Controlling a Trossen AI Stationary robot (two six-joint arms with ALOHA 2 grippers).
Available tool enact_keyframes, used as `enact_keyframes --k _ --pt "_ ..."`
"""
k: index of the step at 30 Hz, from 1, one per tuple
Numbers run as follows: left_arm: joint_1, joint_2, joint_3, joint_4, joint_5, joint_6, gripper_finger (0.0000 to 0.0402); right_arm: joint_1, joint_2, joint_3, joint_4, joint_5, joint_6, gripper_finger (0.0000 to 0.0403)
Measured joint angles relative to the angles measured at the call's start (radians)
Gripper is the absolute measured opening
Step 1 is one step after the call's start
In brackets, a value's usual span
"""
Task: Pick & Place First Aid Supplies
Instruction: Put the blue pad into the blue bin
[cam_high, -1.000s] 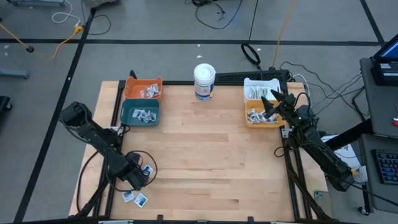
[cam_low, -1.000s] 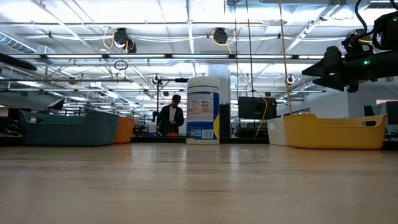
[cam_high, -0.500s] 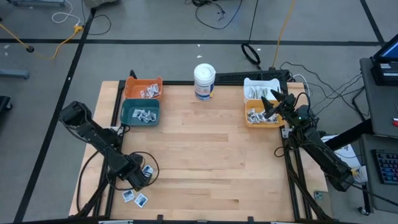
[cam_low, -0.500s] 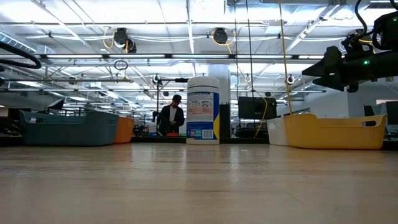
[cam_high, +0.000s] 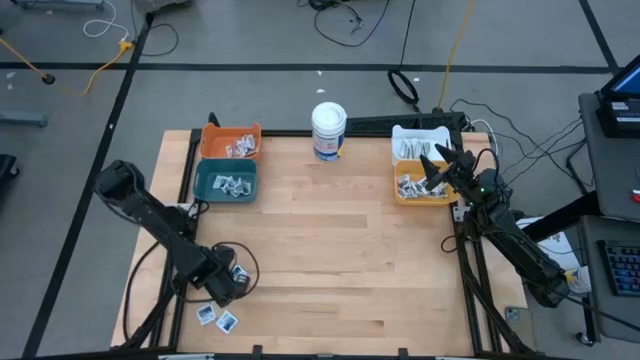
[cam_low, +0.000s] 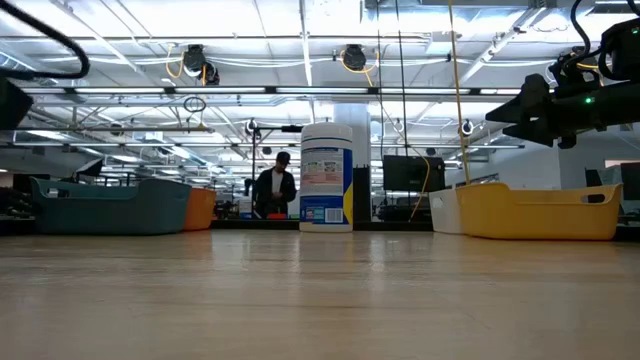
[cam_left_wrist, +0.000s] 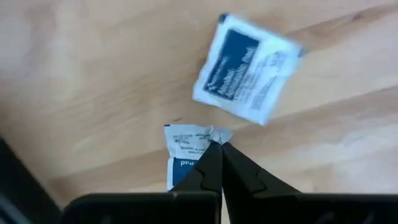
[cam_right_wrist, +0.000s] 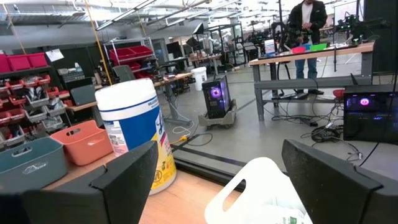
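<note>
My left gripper (cam_high: 228, 285) points down over the table's near left corner, shut on a small white-and-blue sachet (cam_left_wrist: 185, 149). A second sachet (cam_left_wrist: 245, 68) lies flat on the wood beside it. Loose sachets (cam_high: 238, 272) (cam_high: 216, 318) lie around the gripper in the high view. My right gripper (cam_high: 435, 165) waits open and level above the yellow bin (cam_high: 404, 195), with nothing between its fingers (cam_right_wrist: 124, 177). My left gripper pinches the sachet's upper corner (cam_left_wrist: 210, 133) between its two fingertips, coming from above and pointing down. The rest of the sachet runs back beside the fingers and is partly hidden by them. Whether it is clear of the table I cannot tell.
An orange bin (cam_high: 230, 140) and a teal bin (cam_high: 226, 181) holding sachets stand at the far left. A white bin (cam_high: 418, 143) and the yellow bin stand at the far right. A tall white tub (cam_high: 328, 130) stands at the far middle. A person (cam_low: 275, 188) stands far behind the table.
My left arm has risen a little over the near left corner. In the low view its cable loop has come up into sight at the top left.
</note>
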Motion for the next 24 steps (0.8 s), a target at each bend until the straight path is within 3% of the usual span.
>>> enact_keyframes --k 18,24 --pt "0.191 -0.130 0.283 -0.506 -0.068 0.181 0.0001 0.000 0.000 0.000 0.000 0.000 0.000 0.0337" --pt "0.392 -0.180 0.296 -0.553 -0.078 0.347 0.0000 0.000 0.000 0.000 0.000 0.000 0.000 0.0337"
